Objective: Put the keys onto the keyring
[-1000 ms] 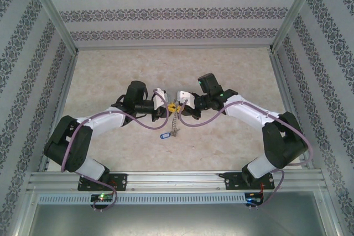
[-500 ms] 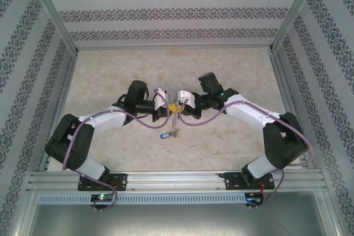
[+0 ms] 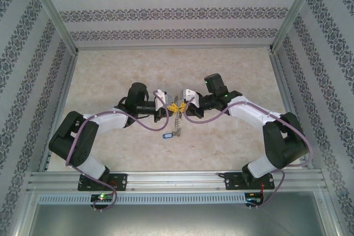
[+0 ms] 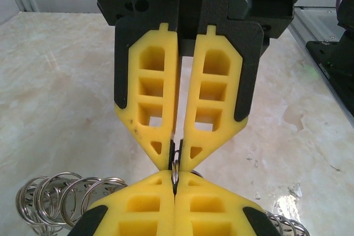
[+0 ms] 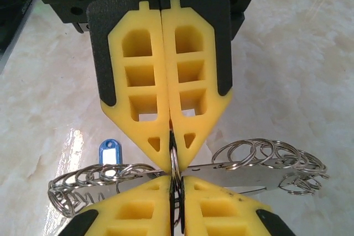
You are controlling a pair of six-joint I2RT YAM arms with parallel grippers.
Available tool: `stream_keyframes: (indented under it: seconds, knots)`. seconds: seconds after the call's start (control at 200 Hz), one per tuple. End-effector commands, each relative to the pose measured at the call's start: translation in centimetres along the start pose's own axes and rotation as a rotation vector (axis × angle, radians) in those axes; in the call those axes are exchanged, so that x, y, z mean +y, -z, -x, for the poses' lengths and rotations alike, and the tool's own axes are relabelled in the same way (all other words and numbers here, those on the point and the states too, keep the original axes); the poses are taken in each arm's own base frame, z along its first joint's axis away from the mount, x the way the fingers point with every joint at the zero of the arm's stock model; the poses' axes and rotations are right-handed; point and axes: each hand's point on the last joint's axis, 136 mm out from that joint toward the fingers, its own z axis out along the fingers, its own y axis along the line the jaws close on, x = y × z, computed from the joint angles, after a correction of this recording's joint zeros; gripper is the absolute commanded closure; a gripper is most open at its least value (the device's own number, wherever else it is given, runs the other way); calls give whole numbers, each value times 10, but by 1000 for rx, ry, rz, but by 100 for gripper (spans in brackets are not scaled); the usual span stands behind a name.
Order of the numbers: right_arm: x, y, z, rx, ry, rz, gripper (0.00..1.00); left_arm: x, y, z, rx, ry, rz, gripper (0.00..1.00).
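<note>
Left arm (image 3: 105,119): elbow bent, reaching inward; left gripper (image 3: 171,105) clamped on the keyring (image 4: 175,171).
Right arm (image 3: 249,113): mirrored; right gripper (image 3: 180,105) tip-to-tip with it, slightly open around the same keyring.

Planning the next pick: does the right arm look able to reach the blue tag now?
Probably not yet: the right claw is just opening around the thin ring; the blue tag lies uncovered nearby.
</note>
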Motion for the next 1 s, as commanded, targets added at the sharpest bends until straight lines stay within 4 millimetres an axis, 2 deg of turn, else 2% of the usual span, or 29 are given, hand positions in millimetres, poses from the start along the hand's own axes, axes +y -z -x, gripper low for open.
stream_keyframes:
  seconds: [0.0,0.2,0.465,0.659,0.844,0.994]
  knots:
    - [7,12,15,-64,9,29,88,-6,-2,3,-35,-23,-19,100]
    - [10,11,11,-62,-11,49,87,-5,-1,2,-36,-21,-12,100]
    - [13,-3,-2,-3,-22,66,87,-3,-1,3,-39,-21,-3,100]
    - [12,-14,-4,13,-17,75,87,-2,0,8,-63,-22,8,100]
    - [10,-26,-1,-31,-9,76,87,-6,-2,12,-98,-32,-17,100]
    - [3,-24,6,-63,13,43,86,-6,-3,12,-103,-29,-30,100]
